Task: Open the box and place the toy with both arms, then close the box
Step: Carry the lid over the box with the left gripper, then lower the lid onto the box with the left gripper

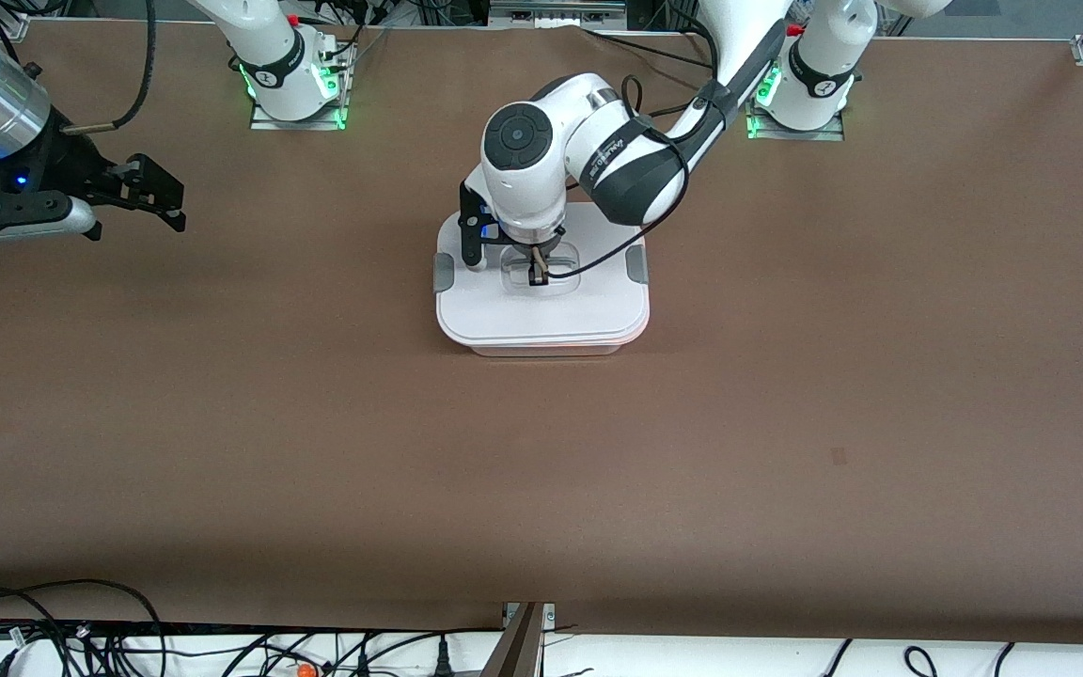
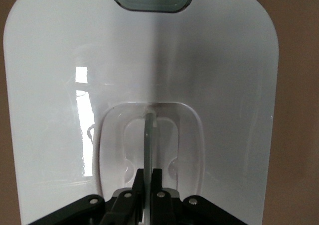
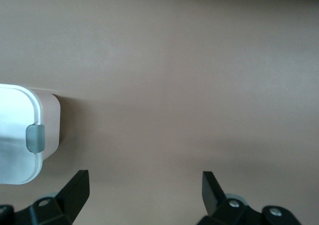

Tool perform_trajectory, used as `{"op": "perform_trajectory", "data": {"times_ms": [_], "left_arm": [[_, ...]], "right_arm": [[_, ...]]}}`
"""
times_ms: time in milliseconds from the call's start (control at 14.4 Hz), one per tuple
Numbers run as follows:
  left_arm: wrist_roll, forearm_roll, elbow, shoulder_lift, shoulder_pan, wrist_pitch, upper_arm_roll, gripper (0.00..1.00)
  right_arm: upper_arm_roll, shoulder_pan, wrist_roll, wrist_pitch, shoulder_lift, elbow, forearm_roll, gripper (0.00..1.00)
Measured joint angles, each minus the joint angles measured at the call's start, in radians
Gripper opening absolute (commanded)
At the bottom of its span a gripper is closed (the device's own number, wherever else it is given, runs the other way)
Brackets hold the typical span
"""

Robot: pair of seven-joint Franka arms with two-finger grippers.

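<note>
The box (image 1: 541,320) stands on the brown table with its white lid (image 1: 504,315) on and grey clips (image 1: 445,273) at both ends. My left gripper (image 1: 536,275) is down in the lid's recess and shut on the clear handle (image 2: 150,135), which runs as a thin upright strip between its fingers (image 2: 138,181). My right gripper (image 1: 149,193) is open and empty, up over the table at the right arm's end; its view shows one end of the box (image 3: 22,140) with a grey clip (image 3: 35,137). The toy is out of view.
Bare brown table (image 1: 786,423) surrounds the box on every side. Cables (image 1: 53,621) lie along the table edge nearest the front camera. The arm bases (image 1: 292,85) stand along the edge farthest from it.
</note>
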Motion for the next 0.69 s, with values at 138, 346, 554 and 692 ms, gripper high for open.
{"op": "perform_trajectory", "data": {"times_ms": [138, 346, 554, 692], "left_arm": [[0.006, 0.000, -0.001, 0.000, 0.000, 0.000, 0.000, 0.00], [0.030, 0.000, -0.007, 0.000, 0.008, 0.000, 0.000, 0.00], [0.041, 0.000, -0.012, 0.000, 0.013, 0.004, -0.001, 0.00], [0.041, 0.000, -0.014, 0.000, 0.013, 0.005, -0.001, 0.00]], "right_arm": [[-0.002, -0.002, -0.001, 0.004, 0.000, 0.010, -0.003, 1.00], [-0.003, -0.002, -0.001, 0.010, 0.000, 0.022, -0.006, 1.00], [-0.008, -0.003, -0.001, 0.013, 0.001, 0.046, -0.006, 1.00], [-0.006, -0.001, -0.001, 0.013, 0.007, 0.049, -0.006, 1.00]]}}
